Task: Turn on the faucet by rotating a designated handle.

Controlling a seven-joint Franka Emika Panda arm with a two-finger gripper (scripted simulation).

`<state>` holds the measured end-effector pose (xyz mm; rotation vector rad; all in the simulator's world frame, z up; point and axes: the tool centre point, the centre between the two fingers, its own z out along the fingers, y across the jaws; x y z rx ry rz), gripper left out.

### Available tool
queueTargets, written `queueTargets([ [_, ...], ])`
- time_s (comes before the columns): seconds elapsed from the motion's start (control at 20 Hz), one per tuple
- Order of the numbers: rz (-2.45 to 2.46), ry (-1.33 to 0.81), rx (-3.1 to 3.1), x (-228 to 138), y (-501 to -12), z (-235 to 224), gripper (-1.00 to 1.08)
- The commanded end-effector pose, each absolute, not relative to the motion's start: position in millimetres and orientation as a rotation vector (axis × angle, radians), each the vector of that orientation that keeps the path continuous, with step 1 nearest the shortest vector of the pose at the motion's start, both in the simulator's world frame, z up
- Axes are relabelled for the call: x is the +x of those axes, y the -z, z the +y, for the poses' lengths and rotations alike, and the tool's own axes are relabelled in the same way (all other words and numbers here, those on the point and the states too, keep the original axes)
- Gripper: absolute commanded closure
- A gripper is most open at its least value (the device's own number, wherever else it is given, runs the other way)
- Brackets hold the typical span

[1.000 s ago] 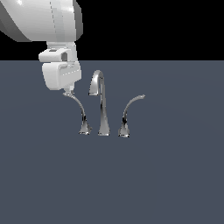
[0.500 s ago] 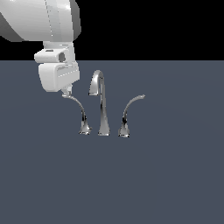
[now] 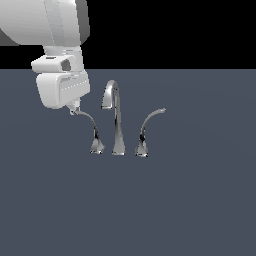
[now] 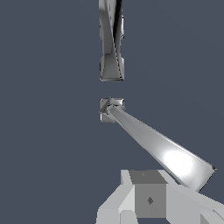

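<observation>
Exterior view: gripper [image 3: 74, 107] sits at the tip of the handle [image 3: 89, 125], the lever nearest it beside the faucet [image 3: 116, 122] spout; jaw gap hidden. Wrist view: handle [image 4: 153, 144] runs past one finger [image 4: 148, 199]. Risk: the finger slides off the slim chrome tip mid-push.

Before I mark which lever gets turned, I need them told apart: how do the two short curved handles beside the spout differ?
The handle on the exterior view's left arcs its tip leftward; the other lever arcs rightward, its mirror image. The gripper sits right at the left handle's tip, while the right lever stands free with nothing near it. Both are slim shiny chrome on flared bases, shorter than the gooseneck spout between them.
</observation>
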<state>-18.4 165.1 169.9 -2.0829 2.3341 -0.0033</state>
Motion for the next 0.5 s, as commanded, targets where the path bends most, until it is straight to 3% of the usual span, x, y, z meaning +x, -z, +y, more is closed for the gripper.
queueTargets([
  [0.0,2.345,0.002,-2.089,-31.3,-170.3,163.3,1.08],
  [0.45,2.338,-0.001,-2.092,-43.9,-170.0,154.5,1.08],
])
